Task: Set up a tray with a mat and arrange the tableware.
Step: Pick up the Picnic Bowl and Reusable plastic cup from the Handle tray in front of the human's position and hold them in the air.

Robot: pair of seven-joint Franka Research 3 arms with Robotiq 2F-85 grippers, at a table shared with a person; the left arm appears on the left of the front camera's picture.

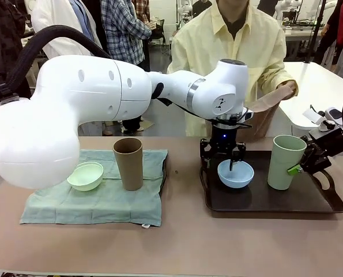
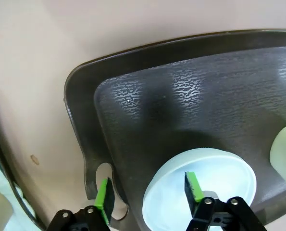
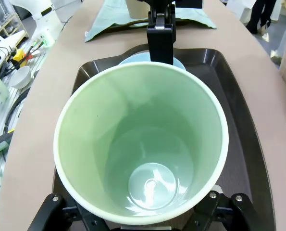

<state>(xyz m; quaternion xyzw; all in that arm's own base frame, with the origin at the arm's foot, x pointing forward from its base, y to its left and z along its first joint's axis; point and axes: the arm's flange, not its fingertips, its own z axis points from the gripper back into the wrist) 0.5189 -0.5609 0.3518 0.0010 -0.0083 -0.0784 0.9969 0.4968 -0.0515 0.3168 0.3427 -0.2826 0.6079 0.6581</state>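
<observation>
On the tabletop tray, left claw stood spread astride the blue bowl's rim; right claw pinched the green cup.

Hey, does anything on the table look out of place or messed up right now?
Nothing is spilled or tipped. The green cloth lies slightly askew, its right edge rumpled. The tray is bare under the blue bowl and sage green cup: no mat on it.
</observation>
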